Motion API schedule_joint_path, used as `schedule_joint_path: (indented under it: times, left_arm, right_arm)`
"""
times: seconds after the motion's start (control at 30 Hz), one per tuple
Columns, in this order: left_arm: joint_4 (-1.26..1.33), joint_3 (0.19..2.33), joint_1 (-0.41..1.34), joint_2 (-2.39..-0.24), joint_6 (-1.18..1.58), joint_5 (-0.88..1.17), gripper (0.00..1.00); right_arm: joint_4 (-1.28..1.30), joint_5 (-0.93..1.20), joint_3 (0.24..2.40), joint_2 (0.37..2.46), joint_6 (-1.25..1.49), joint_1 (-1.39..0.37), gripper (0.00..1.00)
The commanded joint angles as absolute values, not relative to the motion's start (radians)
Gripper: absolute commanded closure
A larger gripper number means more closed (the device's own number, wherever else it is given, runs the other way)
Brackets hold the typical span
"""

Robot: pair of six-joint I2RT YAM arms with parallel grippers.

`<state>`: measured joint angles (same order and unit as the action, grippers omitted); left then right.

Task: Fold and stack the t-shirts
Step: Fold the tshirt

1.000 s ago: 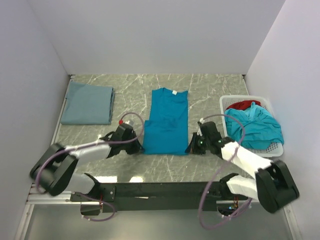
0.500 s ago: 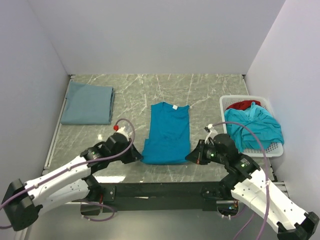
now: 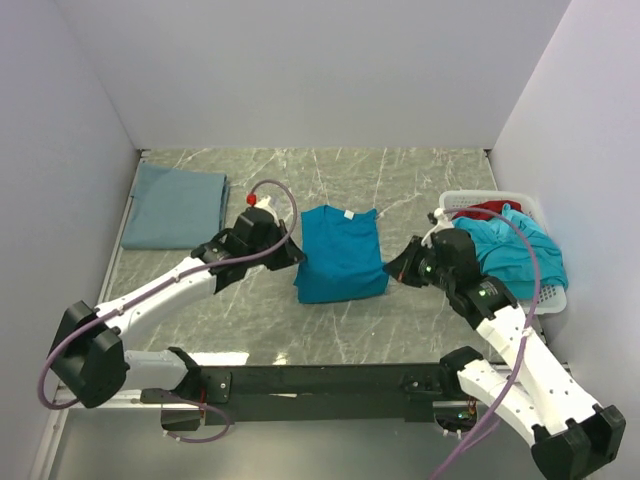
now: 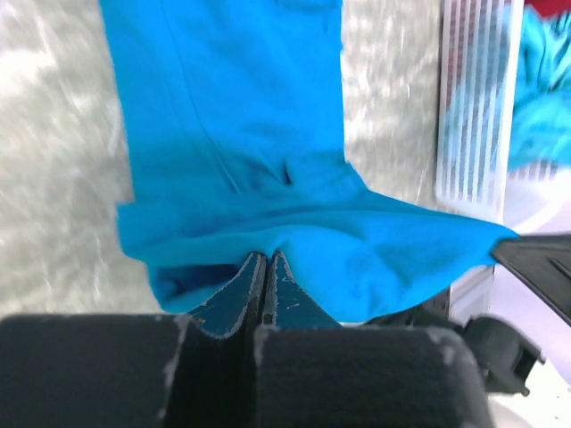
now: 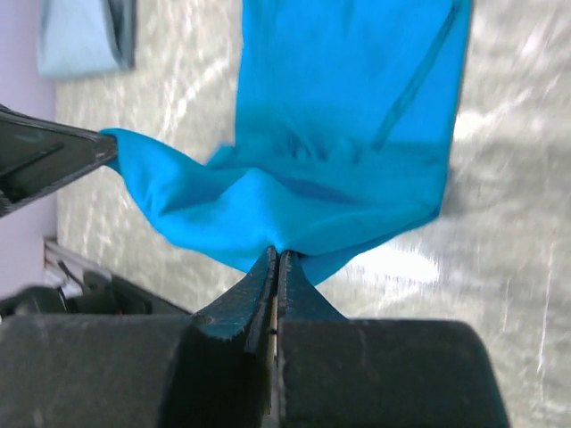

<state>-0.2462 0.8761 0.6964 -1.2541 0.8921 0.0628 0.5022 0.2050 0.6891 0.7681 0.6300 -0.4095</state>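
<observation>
- The left pincer [image 4: 265,259] is clamped tight on one lower corner of the bright teal t-shirt [image 3: 340,250]. The right pincer [image 5: 276,254] is pinched closed on the other corner, and the hem sags between them, lifted off the counter [image 3: 400,180].
- The shirt sits mid-counter with its collar toward the far wall. Its lower part is raised and doubling over toward the collar, which looks like a hem-to-collar fold in hand.
- A folded grey-blue t-shirt [image 3: 175,207] lies at the far left, well apart. Crumpled teal shirts [image 3: 515,255] and a red t-shirt [image 3: 487,209] are heaped in the white basket [image 3: 553,298] at the right.
- Handling, as a judgement: the cloth is soft, light and limp — no stiffness to carry a shape. It will droop wherever it is unsupported, so the two corners should travel level.
- The hem corners are the right hold. A thin pinch of fabric may slip if tugged sideways.
</observation>
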Motion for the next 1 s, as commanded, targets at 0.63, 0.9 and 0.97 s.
schedule_joint_path:
  times: [0.63, 0.9, 0.97]
  left_arm:
    - [-0.127, 1.212, 0.48, -1.555, 0.779, 0.328, 1.0]
    - [-0.12, 1.229, 0.439, -1.578, 0.801, 0.244, 1.0]
    - [-0.123, 1.252, 0.423, -1.607, 0.793, 0.265, 1.0]
  right_arm:
    - [0.299, 0.334, 0.991, 1.072, 0.572, -0.236, 1.0]
    - [0.238, 0.457, 0.994, 1.17, 0.61, -0.187, 1.0]
    - [0.23, 0.465, 0.994, 1.192, 0.618, -0.164, 1.0]
